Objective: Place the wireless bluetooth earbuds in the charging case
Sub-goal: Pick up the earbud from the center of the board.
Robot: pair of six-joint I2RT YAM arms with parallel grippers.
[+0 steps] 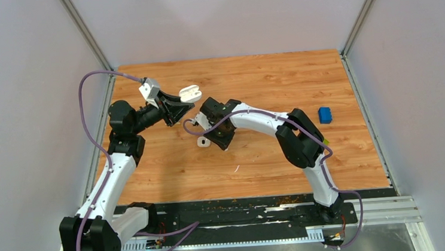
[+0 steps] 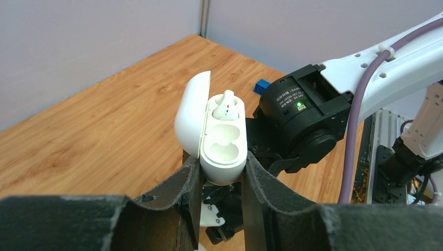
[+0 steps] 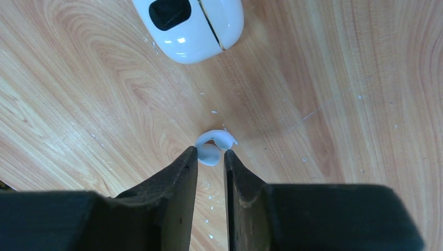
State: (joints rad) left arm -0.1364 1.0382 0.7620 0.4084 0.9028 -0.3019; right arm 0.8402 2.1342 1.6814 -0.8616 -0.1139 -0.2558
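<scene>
The white charging case (image 2: 222, 146) is held off the table with its lid open. My left gripper (image 2: 222, 166) is shut on its lower end. One white earbud (image 2: 225, 106) sits in the far slot, and the near slot is empty. From above, the case (image 1: 190, 93) shows at the tips of the left gripper (image 1: 182, 106). A second earbud (image 3: 213, 148) lies on the wood at the tips of my right gripper (image 3: 210, 152). Those jaws stand slightly apart, and a thin gap shows beside the bud. The right gripper (image 1: 214, 138) points down at the table.
A white rounded plastic piece (image 3: 188, 23) with a dark rectangular hole lies on the wood just beyond the earbud, and it also shows from above (image 1: 203, 142). A blue block (image 1: 325, 115) sits at the right. A thin white sliver (image 1: 236, 169) lies nearer the front.
</scene>
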